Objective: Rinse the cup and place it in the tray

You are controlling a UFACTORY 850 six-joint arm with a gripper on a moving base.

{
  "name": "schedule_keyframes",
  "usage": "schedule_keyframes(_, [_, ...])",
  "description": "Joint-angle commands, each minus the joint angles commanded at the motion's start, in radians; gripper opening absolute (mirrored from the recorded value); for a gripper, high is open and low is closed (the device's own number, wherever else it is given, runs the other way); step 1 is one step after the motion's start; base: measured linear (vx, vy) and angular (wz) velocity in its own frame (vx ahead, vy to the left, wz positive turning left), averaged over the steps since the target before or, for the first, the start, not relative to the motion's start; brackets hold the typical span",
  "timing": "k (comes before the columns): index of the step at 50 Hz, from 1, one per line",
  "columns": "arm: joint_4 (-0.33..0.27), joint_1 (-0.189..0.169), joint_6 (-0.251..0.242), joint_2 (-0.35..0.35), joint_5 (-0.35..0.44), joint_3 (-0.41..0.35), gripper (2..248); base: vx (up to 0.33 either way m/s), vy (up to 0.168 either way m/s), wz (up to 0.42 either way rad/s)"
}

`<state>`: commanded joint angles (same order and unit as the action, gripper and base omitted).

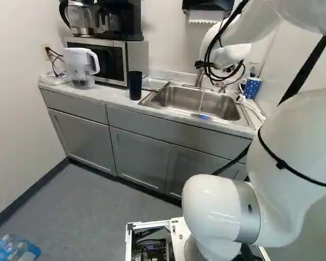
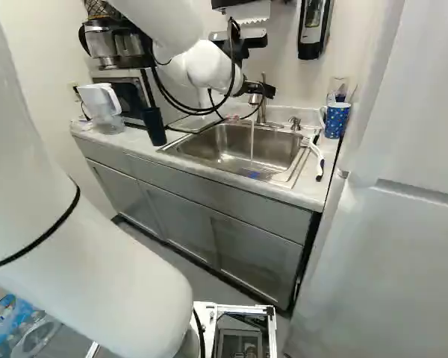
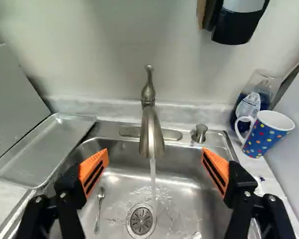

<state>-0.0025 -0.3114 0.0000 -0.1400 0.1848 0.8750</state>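
Observation:
My gripper (image 2: 260, 91) is over the sink by the faucet in the right base view. In the wrist view the gripper (image 3: 155, 163) is open, orange pads wide apart, nothing gripped; the faucet (image 3: 151, 132) shows between and beyond them, water running into the sink (image 3: 184, 186). A polka-dot blue mug (image 3: 266, 133) with a white handle leans at the counter's corner, beyond the sink. A dark tumbler (image 1: 135, 85) stands upright on the counter on the sink's other side. The shallow metal tray (image 3: 50, 144) lies beside the sink, near the microwave, nothing visible on it.
A spoon (image 3: 99, 206) lies in the sink near the drain. Behind the mug is a clear container with blue liquid (image 3: 249, 103). A white brush (image 2: 313, 156) rests beside the sink. Microwave (image 1: 106, 60) and water pitcher (image 1: 81, 68) stand farther along; a dispenser (image 3: 236, 22) hangs on the wall.

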Motion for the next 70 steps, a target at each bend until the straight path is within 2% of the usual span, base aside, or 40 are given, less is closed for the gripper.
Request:
schedule_keyframes(18, [-0.034,-0.027,0.0,-0.082,-0.096,-0.074,247,0.0,0.0,0.0])
schedule_keyframes(62, [-0.034,-0.027,0.0,-0.082,-0.356,-0.074,247,0.0,0.0,0.0])
schedule_keyframes(70, [-0.034,-0.027,0.0,-0.082,-0.356,-0.074,247,0.0,0.0,0.0])
